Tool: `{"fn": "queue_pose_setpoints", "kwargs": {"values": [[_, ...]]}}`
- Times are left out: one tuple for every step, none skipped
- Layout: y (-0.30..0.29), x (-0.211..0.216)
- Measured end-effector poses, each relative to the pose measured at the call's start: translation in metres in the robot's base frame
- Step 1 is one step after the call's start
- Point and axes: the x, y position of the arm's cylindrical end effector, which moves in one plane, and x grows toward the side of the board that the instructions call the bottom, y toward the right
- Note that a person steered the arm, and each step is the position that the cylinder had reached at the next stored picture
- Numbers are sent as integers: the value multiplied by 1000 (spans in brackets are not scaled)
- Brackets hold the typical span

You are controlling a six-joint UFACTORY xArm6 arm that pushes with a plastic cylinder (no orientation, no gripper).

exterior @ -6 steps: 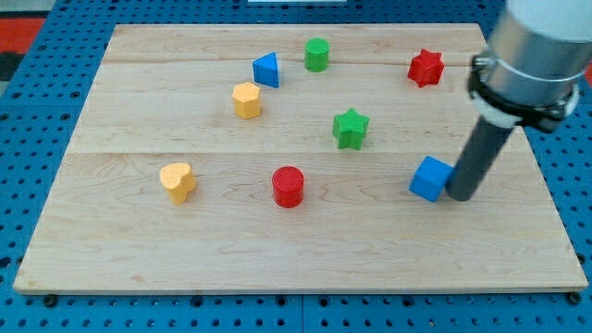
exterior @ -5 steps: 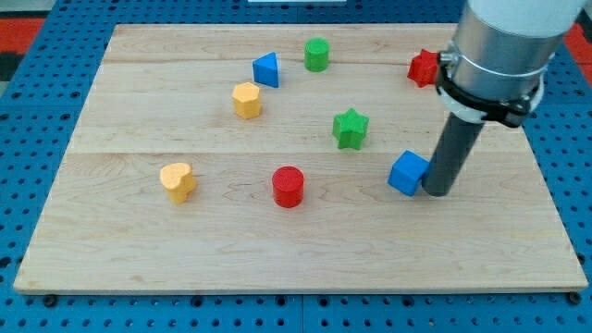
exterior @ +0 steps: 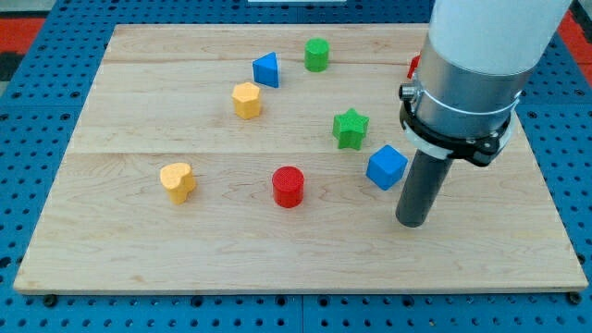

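My tip (exterior: 413, 222) rests on the wooden board (exterior: 185, 250) at the view's lower right. The blue cube (exterior: 386, 166) is the nearest block, just up and left of the tip, with a small gap between them. A green star (exterior: 351, 128) sits just above and left of the cube. A red cylinder (exterior: 289, 186) stands further left. The red star (exterior: 414, 65) at the upper right is mostly hidden behind the arm.
A blue triangular block (exterior: 266, 69), a green cylinder (exterior: 317, 54) and a yellow hexagonal block (exterior: 246, 99) lie in the upper middle. A yellow heart-shaped block (exterior: 177, 181) sits at the left. Blue pegboard surrounds the board.
The rod swept left and then downward in the view. The blue cube slid left and slightly up, ending close to the green star. The arm now covers most of the red star.
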Motion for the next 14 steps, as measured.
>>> {"fn": "queue_pose_setpoints", "kwargs": {"values": [[19, 1], [41, 1], [44, 1], [44, 1], [44, -1], [44, -5], [44, -10], [44, -16], [46, -24], [40, -30], [40, -41], [52, -44], [105, -55], [106, -96]]}}
